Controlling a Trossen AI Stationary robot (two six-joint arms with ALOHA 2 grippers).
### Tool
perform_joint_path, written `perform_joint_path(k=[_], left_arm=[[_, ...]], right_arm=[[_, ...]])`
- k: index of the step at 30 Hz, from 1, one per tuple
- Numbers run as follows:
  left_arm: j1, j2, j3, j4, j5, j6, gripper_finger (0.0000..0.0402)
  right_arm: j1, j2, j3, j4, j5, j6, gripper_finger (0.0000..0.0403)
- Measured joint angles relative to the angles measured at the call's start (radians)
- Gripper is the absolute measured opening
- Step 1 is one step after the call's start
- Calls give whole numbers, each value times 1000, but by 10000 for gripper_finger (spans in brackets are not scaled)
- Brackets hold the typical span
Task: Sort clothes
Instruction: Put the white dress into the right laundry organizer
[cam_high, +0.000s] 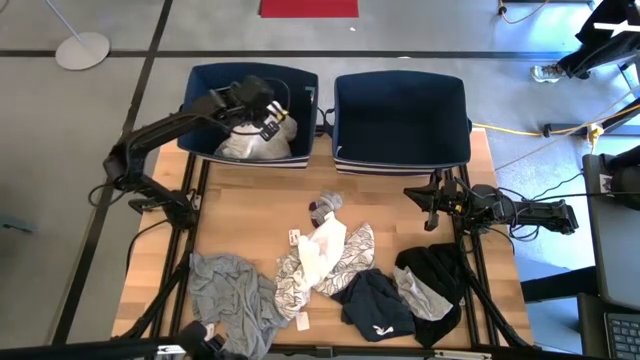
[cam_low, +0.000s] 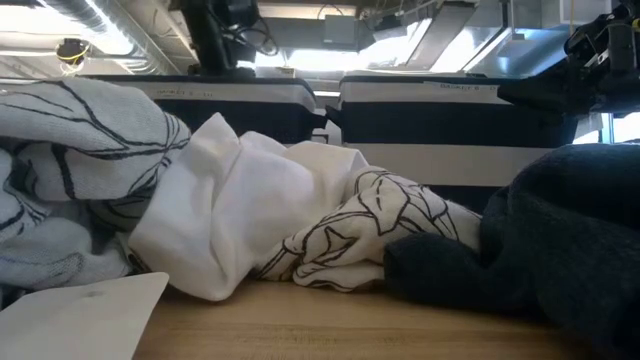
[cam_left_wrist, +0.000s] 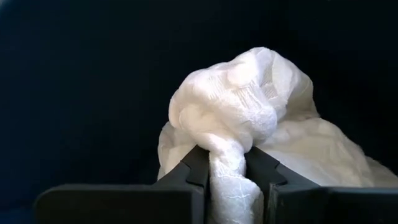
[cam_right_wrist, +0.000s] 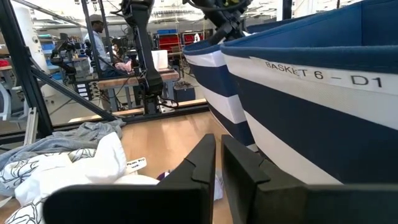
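My left gripper (cam_high: 272, 118) is over the left navy bin (cam_high: 200, 85), shut on a white garment (cam_left_wrist: 261, 130) whose bulk lies in that bin (cam_high: 255, 145). My right gripper (cam_high: 432, 200) is shut and empty, level above the table near the right navy bin (cam_high: 400, 115). On the table lie a grey garment (cam_high: 232, 290), a white and a grey-patterned garment (cam_high: 325, 255), small grey socks (cam_high: 325, 207), a navy garment (cam_high: 375, 305) and a black and grey one (cam_high: 430, 280). My left gripper pinches a bunched, rope-like fold of the white garment (cam_left_wrist: 229, 171) between its two fingers (cam_left_wrist: 194, 165). The rest of the garment bulges beyond the fingertips and rests in the left bin.
The right bin (cam_right_wrist: 323, 93) stands close beside my right gripper (cam_right_wrist: 217, 155). The low view shows the white garment (cam_low: 240, 215), the patterned one (cam_low: 380, 215) and a dark one (cam_low: 560, 240) up close. A person shows in the room beyond (cam_right_wrist: 96, 37).
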Motion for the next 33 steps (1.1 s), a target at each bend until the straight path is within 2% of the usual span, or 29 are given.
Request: perform_joint_path(k=[9, 23, 28, 33], left_arm=[[4, 36, 0, -3, -7, 4, 53], [4, 33, 0, -43, -8, 28, 204], [4, 32, 53, -74, -7, 21, 227], [-13, 22, 143, -104, -7, 9, 229]], right_arm=[[0, 0, 0, 0, 0, 0, 30], [0, 0, 0, 0, -1, 3, 30], [0, 0, 0, 0, -1, 3, 30], [0, 0, 0, 0, -1, 3, 30]])
